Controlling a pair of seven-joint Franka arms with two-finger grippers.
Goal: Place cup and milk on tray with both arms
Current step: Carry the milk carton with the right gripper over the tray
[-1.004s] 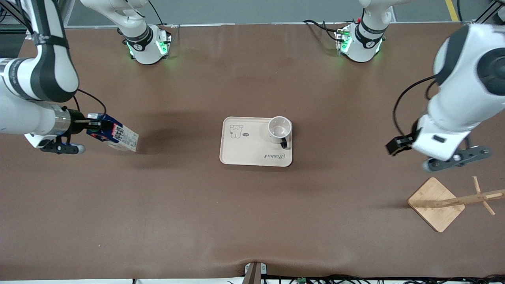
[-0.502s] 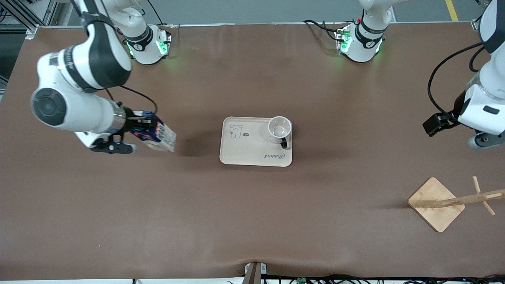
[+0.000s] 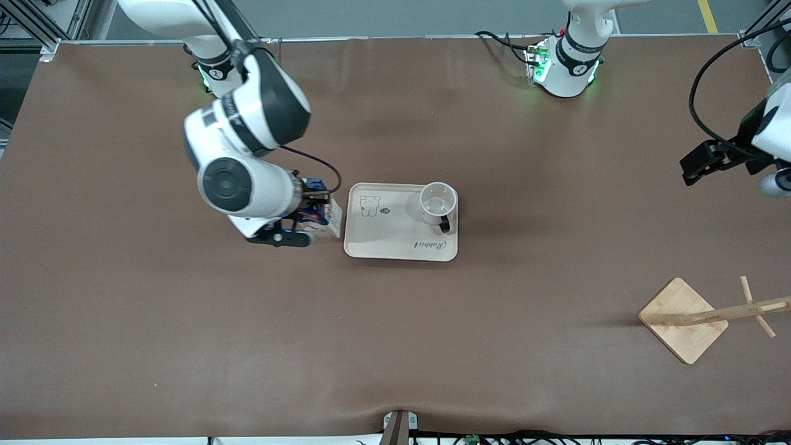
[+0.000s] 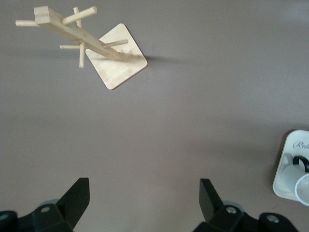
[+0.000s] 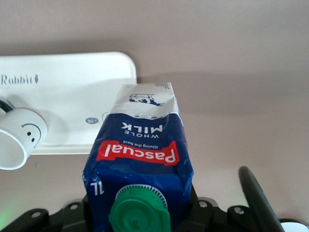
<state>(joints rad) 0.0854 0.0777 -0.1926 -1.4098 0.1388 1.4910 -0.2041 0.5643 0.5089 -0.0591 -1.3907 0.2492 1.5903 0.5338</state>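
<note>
My right gripper [image 3: 309, 213] is shut on the milk [image 3: 322, 217], a dark blue carton with a green cap [image 5: 140, 212], and holds it in the air beside the tray's edge toward the right arm's end. The cream tray [image 3: 383, 238] lies mid-table, and also shows in the right wrist view [image 5: 72, 87]. The cup [image 3: 438, 203] stands on the tray's corner toward the left arm's end, its smiley face in the right wrist view [image 5: 19, 137]. My left gripper [image 4: 144, 200] is open and empty, high over the table's left-arm end [image 3: 710, 164].
A wooden stand with a square base [image 3: 683, 319] and pegs sits near the left arm's end, nearer the front camera; it also shows in the left wrist view [image 4: 116, 55]. The two arm bases [image 3: 565, 65] glow green at the table's back edge.
My right arm carried the milk from the right arm's end of the table to the tray's edge. My left arm drew back and up, away from the tray. The cup stayed put.
</note>
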